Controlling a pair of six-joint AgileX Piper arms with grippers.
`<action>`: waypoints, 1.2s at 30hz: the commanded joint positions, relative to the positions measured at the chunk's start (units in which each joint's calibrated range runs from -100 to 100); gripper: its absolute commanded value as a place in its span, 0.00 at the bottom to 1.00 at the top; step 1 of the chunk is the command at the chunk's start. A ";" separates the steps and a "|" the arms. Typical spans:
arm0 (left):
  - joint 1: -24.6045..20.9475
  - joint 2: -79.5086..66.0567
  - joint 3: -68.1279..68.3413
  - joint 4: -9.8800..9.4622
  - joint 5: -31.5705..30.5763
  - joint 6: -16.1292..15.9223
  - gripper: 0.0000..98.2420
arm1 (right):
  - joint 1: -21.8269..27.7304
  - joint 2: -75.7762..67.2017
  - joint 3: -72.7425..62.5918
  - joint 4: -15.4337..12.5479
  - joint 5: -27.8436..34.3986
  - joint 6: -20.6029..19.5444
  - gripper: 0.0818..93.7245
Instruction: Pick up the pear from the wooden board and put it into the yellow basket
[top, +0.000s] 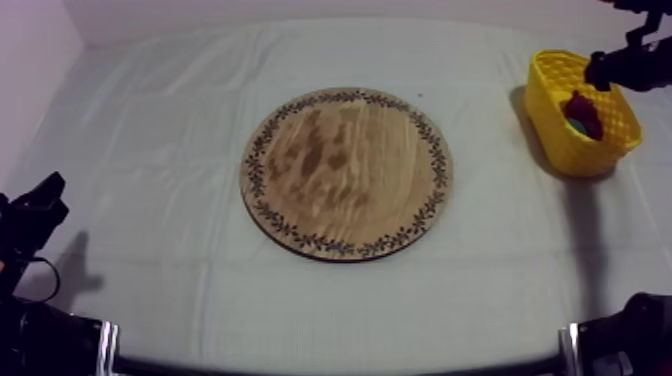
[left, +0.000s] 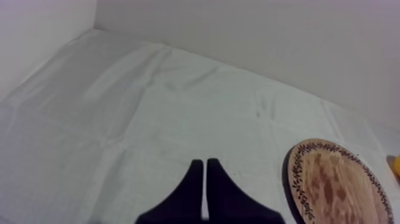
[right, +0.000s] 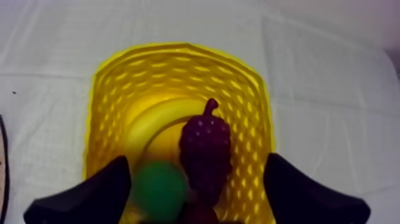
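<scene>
Pear (right: 158, 189) sits inside the yellow basket (right: 178, 49) under our wide-spread, empty right gripper (right: 196, 159); left gripper (left: 204, 162) pinched together on nothing over open cloth (left: 149, 107).

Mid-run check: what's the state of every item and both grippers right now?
wooden board: flat on the cloth, nothing on it.
yellow basket: upright, holding fruit.
pear: inside the basket's rim beside the grapes, not gripped.
grapes: in the basket, over the banana.
banana: in the basket, partly under the grapes.
left gripper: shut on nothing, over the cloth.
right gripper: open, above the basket.
</scene>
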 joint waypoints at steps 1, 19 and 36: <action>0.02 0.00 0.00 -0.02 -0.01 -0.01 0.00 | -0.12 -11.57 7.63 -1.27 -2.66 1.04 0.65; 0.02 0.00 0.00 -0.02 -0.01 -0.01 0.00 | -1.66 -61.71 39.67 -7.85 0.90 4.04 0.41; 0.02 0.00 0.00 -0.02 -0.01 -0.01 0.00 | -3.67 -82.79 50.47 -9.81 12.09 0.70 0.01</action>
